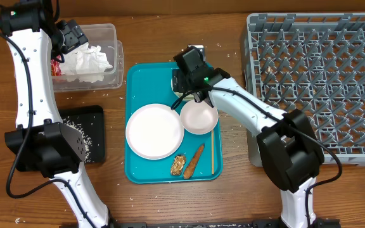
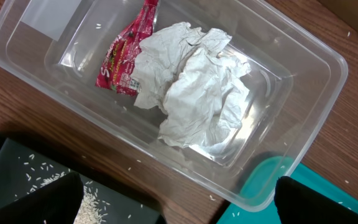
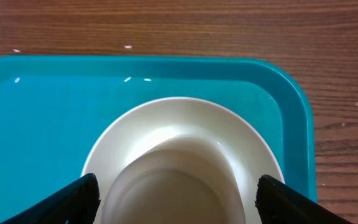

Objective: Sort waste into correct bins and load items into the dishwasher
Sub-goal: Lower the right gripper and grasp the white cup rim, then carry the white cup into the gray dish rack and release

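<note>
The left pincer (image 1: pixel 75 35) hangs over the clear plastic rectangular tub (image 1: pixel 118 60) at the far left of the wooden worktop (image 1: pixel 233 25), its fingers spread wide and pinching nothing. In the tub lie crumpled white paper napkins (image 2: pixel 197 87), with a red-and-silver wrapper (image 2: pixel 124 56) just beside them. Nearer, the shallow black rectangular tray (image 1: pixel 97 114) holds scattered white crumbs (image 1: pixel 84 136).

The right pincer (image 3: pixel 178 193) is down at the far right corner of the teal serving tray (image 1: pixel 138 82), one finger on each side of a small white cup (image 3: pixel 179 155). From here I cannot tell whether the fingers press on it or stand just clear.

On the same teal tray sit a large flat white plate (image 1: pixel 154 131) and, touching its right edge, a smaller white bowl (image 1: pixel 199 117). Near these lie an orange-brown carrot-like stick (image 1: pixel 195 159), a small brown lump (image 1: pixel 178 165) to its left, and a thin pale rod (image 1: pixel 212 149) along the right rim.

The big grey plastic dish rack (image 1: pixel 315 76) stands at the right.
</note>
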Robot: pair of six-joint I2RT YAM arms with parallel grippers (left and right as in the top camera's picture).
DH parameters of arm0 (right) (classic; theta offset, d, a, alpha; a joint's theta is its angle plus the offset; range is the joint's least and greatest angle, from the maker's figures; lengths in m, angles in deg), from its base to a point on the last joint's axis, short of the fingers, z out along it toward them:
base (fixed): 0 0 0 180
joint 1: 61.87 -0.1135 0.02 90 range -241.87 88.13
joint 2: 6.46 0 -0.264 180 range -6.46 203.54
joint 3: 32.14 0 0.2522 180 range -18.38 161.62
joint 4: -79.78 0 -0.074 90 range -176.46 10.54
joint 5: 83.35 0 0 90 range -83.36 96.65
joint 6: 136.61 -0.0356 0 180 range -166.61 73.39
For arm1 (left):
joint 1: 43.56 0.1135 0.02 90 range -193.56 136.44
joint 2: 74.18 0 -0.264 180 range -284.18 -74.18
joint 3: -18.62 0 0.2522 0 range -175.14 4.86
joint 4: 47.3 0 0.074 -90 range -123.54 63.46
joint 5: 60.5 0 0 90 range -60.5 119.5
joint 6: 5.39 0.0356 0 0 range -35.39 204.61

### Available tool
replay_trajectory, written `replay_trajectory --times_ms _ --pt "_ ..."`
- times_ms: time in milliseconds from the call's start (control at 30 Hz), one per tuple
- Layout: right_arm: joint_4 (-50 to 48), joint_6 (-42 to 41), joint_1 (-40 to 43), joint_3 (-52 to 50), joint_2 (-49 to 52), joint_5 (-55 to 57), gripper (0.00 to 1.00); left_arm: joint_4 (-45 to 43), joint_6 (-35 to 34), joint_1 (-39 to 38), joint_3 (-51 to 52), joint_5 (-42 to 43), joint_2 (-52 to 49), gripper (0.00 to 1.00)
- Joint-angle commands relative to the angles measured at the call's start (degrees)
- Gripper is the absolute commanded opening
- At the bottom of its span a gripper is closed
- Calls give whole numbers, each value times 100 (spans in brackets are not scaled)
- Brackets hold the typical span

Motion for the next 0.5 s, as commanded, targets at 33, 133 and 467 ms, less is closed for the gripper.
replay_trajectory --times_ms 33,133,467 --pt "-72 -44 -13 13 232 144 82 -7 -74 -28 20 24 162 100" --pt "-72 -44 -13 17 227 146 79 -7 -74 -28 20 24 162 100" --pt "133 -44 -11 273 57 146 69 -7 -74 -28 20 24 162 100"
